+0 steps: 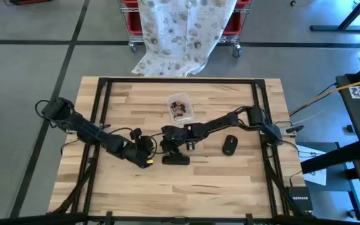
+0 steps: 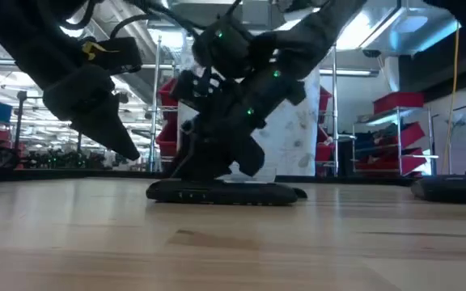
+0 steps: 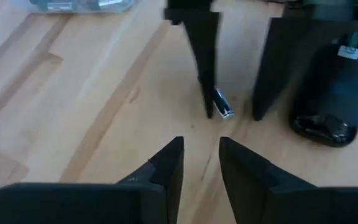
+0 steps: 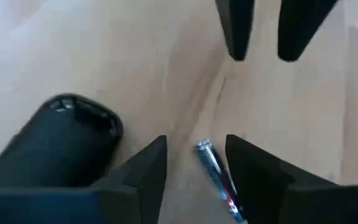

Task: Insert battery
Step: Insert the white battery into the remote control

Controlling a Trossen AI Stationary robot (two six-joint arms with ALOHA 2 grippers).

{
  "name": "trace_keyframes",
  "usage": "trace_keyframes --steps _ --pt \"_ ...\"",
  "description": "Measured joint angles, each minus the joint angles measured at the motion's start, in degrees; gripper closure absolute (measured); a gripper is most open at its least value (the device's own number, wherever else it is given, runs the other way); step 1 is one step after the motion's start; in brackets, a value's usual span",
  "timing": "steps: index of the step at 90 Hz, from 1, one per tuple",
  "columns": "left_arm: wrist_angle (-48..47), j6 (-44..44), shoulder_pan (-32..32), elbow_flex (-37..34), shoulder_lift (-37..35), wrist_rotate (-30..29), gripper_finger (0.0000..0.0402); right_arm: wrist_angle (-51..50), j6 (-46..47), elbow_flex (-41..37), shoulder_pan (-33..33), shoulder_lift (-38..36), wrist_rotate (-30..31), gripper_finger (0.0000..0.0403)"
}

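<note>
A silver battery (image 4: 214, 173) lies on the wooden table between the open fingers of my right gripper (image 4: 194, 171), which points down near the table's middle (image 1: 169, 145). It also shows in the left wrist view, battery (image 3: 222, 106), close beside one finger (image 3: 207, 74). A long black device (image 1: 175, 160) lies flat on the table just beside it, device (image 2: 221, 192). My left gripper (image 3: 201, 163) hovers open a little to the left (image 1: 146, 156), pointing at the battery, with nothing between its fingers. My right gripper stands over the battery from above with a finger on each side. The battery lies on the table close beside one finger (image 3: 209, 109); I cannot tell whether that finger touches it.
A clear tub (image 1: 180, 107) with small parts stands toward the far side of the table. A black oval object (image 1: 230, 145) lies right of the grippers. Black frame rails (image 1: 260, 112) run along the table's left, right and far sides.
</note>
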Motion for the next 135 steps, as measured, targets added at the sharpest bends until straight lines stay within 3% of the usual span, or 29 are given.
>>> trace_keyframes --steps 14,32,50,63,77,86,108,121,135 --pt "-0.3 -1.0 0.0 -0.5 0.1 -0.1 0.0315 -3.0 1.8 0.3 -1.7 1.3 -2.3 0.0298" --pt "-0.4 -1.9 0.0 -0.5 0.2 -0.1 0.0315 -4.4 4.2 0.3 -2.4 2.4 -2.9 0.0387" --pt "-0.4 -2.3 -0.2 -0.5 0.2 -0.1 0.0315 -3.0 12.1 -0.4 -1.8 0.0 -1.7 0.0396" --pt "-0.5 -3.1 -1.4 -0.5 0.2 -0.1 0.0315 -7.6 17.4 -1.3 -1.1 -4.9 -3.4 0.0399" --pt "-0.5 -4.1 -3.1 -0.5 0.2 -0.3 0.0315 -5.6 22.9 -6.4 2.2 -11.6 -3.5 0.0401" --pt "-0.6 -5.9 -4.4 -0.5 0.2 -1.9 0.0315 -4.1 27.1 -11.0 5.4 -15.3 0.8 0.0402" --pt "-0.2 -8.3 -7.2 -0.5 0.2 -5.4 0.0315 12.0 37.3 -25.5 13.0 -20.1 13.5 0.0402" --pt "-0.2 -8.6 -7.9 -0.5 0.2 -6.3 0.0315 22.7 41.0 -30.2 14.2 -19.9 17.6 0.0402" --pt "0.1 -8.4 -7.7 -0.5 0.2 -6.4 0.0315 27.2 42.3 -31.7 14.8 -19.2 19.3 0.0403"
